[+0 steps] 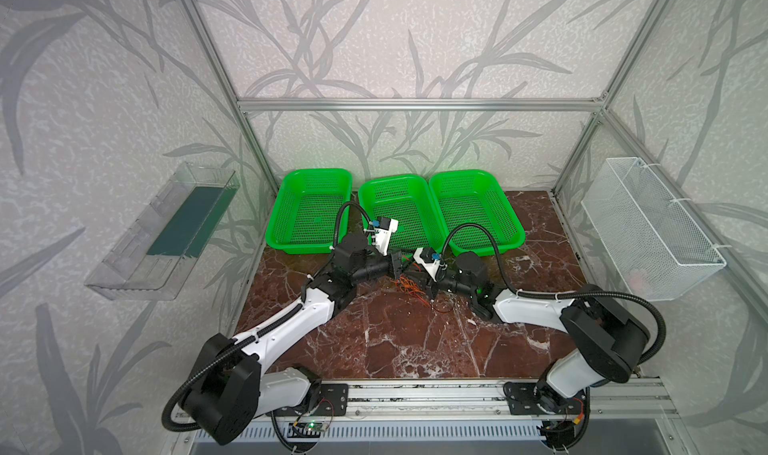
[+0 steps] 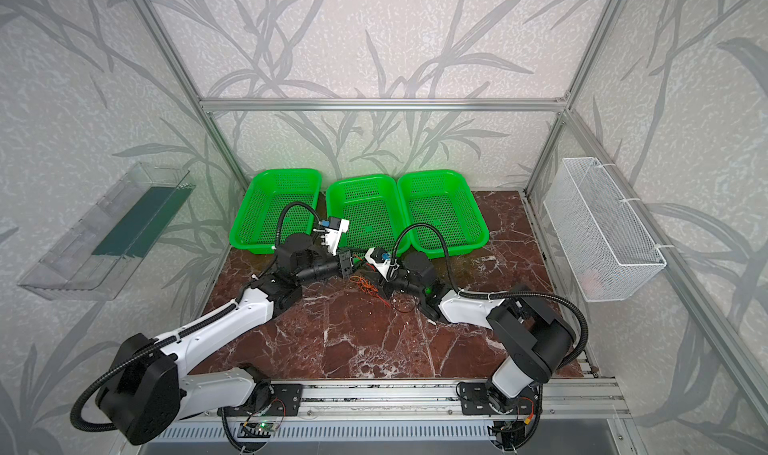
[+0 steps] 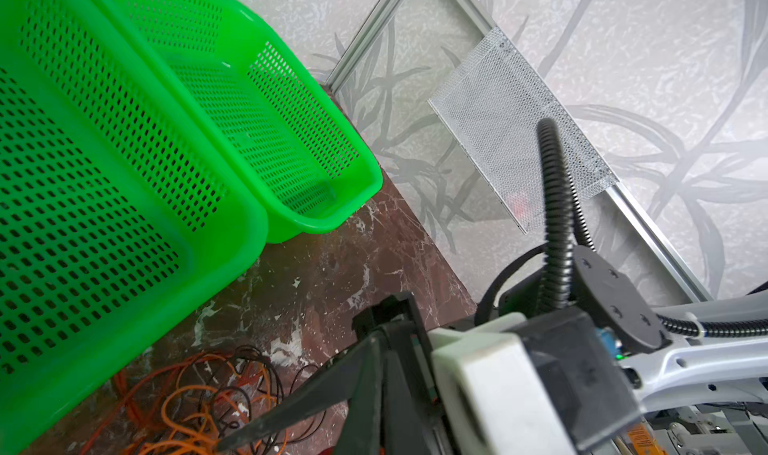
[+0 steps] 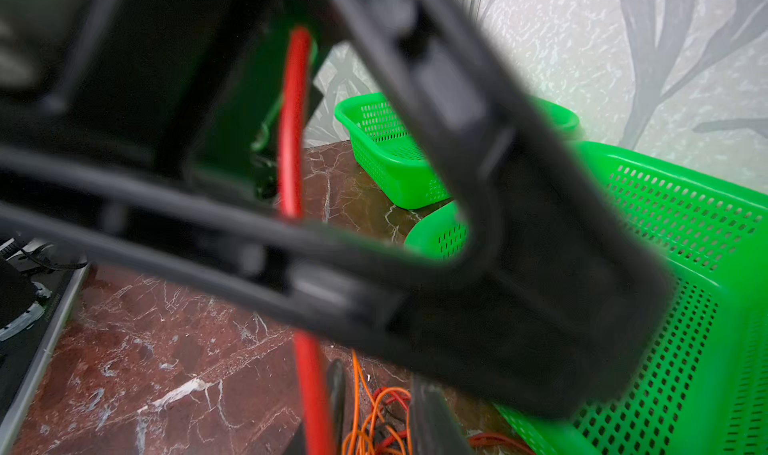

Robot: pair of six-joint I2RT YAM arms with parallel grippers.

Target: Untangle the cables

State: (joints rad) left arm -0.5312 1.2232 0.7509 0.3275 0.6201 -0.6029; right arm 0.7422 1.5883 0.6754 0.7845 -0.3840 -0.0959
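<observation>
The cables (image 1: 409,287) are lying tangled, orange, red and black, on the marble table (image 1: 395,340) near the green baskets (image 1: 365,191); the left gripper (image 1: 401,266) is pressing its fingers together beside them; how the right gripper (image 1: 430,287) is standing, I cannot tell.

White arms (image 1: 291,328), black joints (image 1: 224,386), corrugated black hoses (image 3: 555,208).

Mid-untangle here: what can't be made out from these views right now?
Cables: too small in both top views to trace crossings.
Left gripper: left wrist view shows its tip among orange loops, not what it pinches.
Right gripper: jaws hidden in right wrist view behind a blurred black part.
Red cable: blurred, both ends hidden.
</observation>
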